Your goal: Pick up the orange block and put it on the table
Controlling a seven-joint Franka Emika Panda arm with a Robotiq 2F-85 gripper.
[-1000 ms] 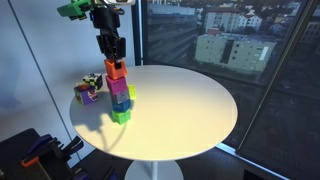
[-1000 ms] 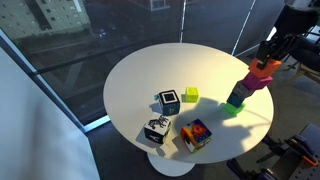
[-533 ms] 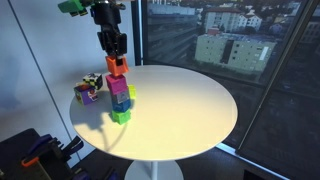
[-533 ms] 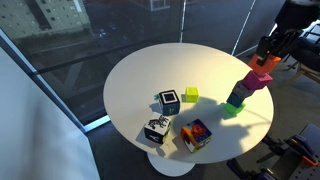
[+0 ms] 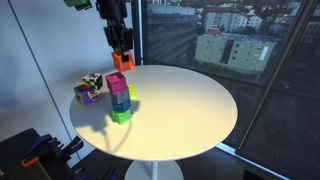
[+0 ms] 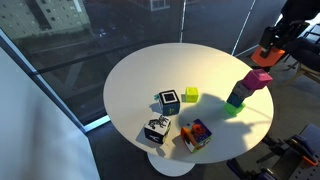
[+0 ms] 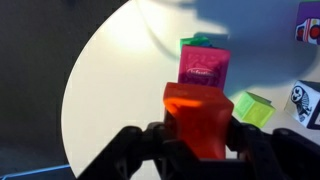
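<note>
My gripper is shut on the orange block and holds it in the air above the stack of blocks. The block also shows in an exterior view and in the wrist view, between the black fingers. The stack stands near the edge of the round white table. Its top block is magenta, with a blue one and a green one beneath. In the wrist view the magenta block shows just above the orange block.
A small yellow-green cube and a black-and-white cube lie mid-table. Another patterned cube and a multicoloured cube sit near the table edge. A window with a dark sill is behind.
My gripper has risen with the orange block, lifting it off the magenta block and just clear of the stack. The other blocks have not moved.
</note>
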